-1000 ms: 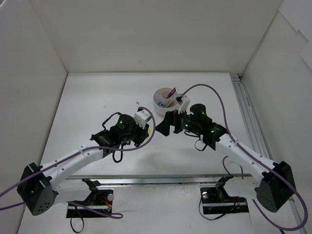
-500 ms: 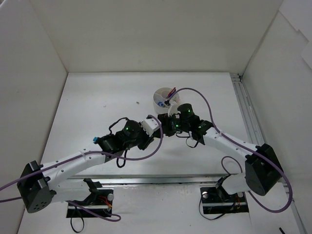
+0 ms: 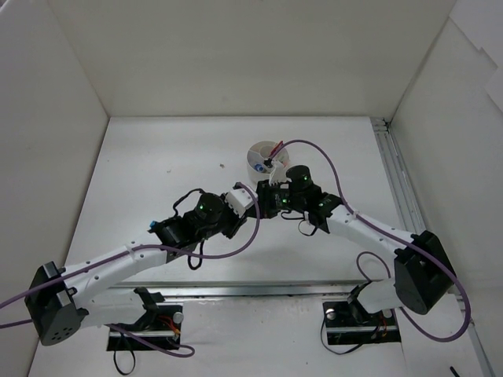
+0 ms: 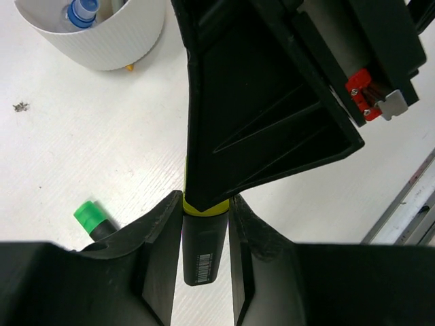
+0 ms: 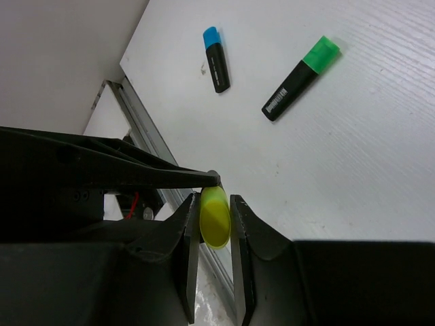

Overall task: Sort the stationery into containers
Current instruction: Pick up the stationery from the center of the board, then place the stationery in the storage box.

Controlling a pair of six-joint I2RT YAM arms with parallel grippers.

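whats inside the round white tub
A clear blue-capped tube stands in the ribbed round white tub; the top view shows something red too. Other compartments are cropped or covered.

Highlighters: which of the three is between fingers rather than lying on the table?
The yellow-capped highlighter, its cap between the fingers of the right gripper; the green-capped highlighter and blue-capped highlighter lie loose on the table.

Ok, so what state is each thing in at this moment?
yellow highlighter: capped, gripped at both ends
left gripper: shut on its body
right gripper: shut on its cap
green highlighter: capped, lying flat
blue highlighter: capped, lying flat
tub: upright, tube inside
tube: capped, in the tub
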